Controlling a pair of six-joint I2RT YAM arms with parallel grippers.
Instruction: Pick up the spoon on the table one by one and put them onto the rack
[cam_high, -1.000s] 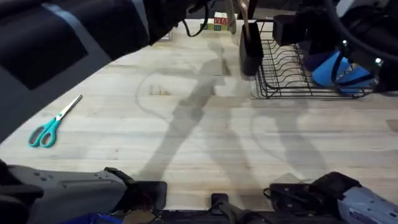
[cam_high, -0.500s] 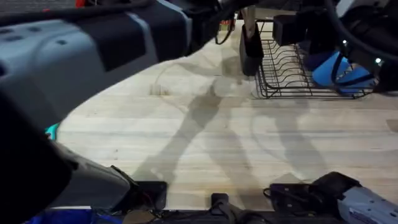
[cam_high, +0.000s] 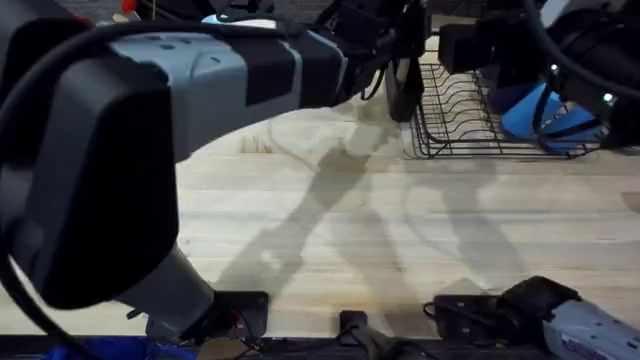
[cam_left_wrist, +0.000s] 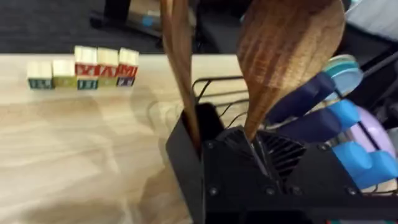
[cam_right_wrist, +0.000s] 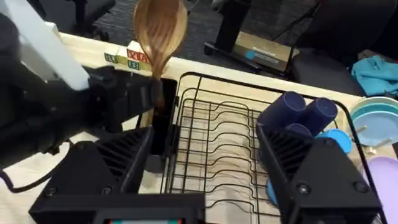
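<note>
— While the left arm stretches across the table (cam_high: 330, 240), where do the spoons sit relative to the rack (cam_right_wrist: 230, 134)?

— One stands in, and the left gripper holds the other over, the tall black utensil holder (cam_left_wrist: 205, 168) at the rack's end nearest the lettered wooden blocks (cam_left_wrist: 84, 67). From the left wrist, a slim brown handle (cam_left_wrist: 180, 62) goes down into the holder's opening, and just beside it a spoon (cam_left_wrist: 283, 53) is held bowl-up, its neck between the gripper's closed fingers.

— And the left gripper (cam_high: 385, 40)?

— It hangs right at the holder, its jaws closed on the spoon.

— Anything inside the rack?

— Dark blue cups (cam_right_wrist: 298, 112) lie at its far side from the holder, with teal and lilac plates (cam_right_wrist: 373, 118) just beyond the wires.

— The right gripper (cam_right_wrist: 205, 174)?

— It hovers over the rack's wires, jaws spread wide, holding nothing.
</note>
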